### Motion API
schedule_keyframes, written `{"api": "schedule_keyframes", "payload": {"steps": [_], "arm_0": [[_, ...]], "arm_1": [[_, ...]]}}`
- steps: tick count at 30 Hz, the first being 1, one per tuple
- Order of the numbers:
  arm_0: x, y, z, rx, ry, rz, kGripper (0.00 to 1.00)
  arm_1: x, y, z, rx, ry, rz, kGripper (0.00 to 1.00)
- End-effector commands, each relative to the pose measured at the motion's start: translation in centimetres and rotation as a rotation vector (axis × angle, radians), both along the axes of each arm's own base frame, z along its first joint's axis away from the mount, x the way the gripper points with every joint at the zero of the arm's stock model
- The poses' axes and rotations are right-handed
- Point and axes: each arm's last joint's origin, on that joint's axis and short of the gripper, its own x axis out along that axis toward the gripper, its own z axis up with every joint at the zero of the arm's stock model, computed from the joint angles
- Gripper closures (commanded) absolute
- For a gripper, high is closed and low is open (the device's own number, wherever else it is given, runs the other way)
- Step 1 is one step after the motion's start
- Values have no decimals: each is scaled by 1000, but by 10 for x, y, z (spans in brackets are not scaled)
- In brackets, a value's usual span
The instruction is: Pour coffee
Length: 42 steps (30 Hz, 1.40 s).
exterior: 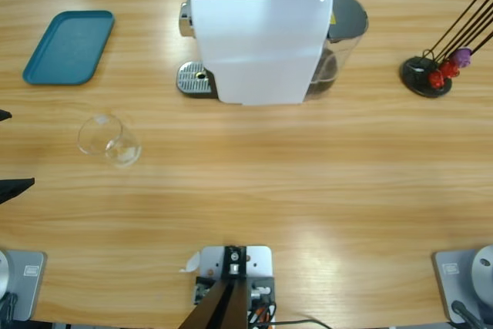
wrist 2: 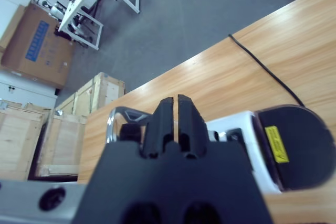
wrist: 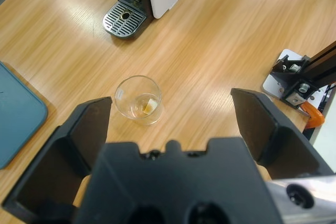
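Beyond left tool (wrist: 170,111), released: glass (wrist: 138,99) | coffee unclear | right tool (wrist 2: 176,109) clenched, empty

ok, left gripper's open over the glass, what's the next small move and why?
Probably move the left gripper forward and down to the glass. Its jaws stand wide apart and the glass sits upright on the table between and ahead of them, untouched, well short of the coffee machine's drip tray. It looks nearly empty, so a grasp comes first.
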Motion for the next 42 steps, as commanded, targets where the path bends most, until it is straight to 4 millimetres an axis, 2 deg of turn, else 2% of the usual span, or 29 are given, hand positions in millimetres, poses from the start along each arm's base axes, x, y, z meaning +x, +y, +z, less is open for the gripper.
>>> {"api": "schedule_keyframes", "payload": {"steps": [1,5,11,15,23,28,34,40,42], "arm_0": [[-12,10,-9,-28,-19,6,4],[-12,11,-9,-28,-21,7,4],[-12,11,-10,-30,-25,8,4],[-13,12,-10,-34,-29,8,4],[-13,12,-10,-35,-32,7,4],[-14,13,-10,-36,-33,6,4],[-15,14,-10,-42,-40,6,4],[-17,15,-10,-47,-45,7,4],[-17,15,-10,-47,-45,7,4]], "arm_1": [[27,44,-44,-86,64,37,1000],[12,63,-33,-63,35,87,1000],[-8,87,-44,-85,44,135,1000],[-8,102,-63,-116,72,150,1000],[5,126,-114,-218,138,157,1000],[11,136,-131,-256,165,172,1000],[5,148,-161,-325,217,192,1000],[-2,152,-180,-372,280,205,1000],[-3,150,-173,-387,259,219,1000]]}}
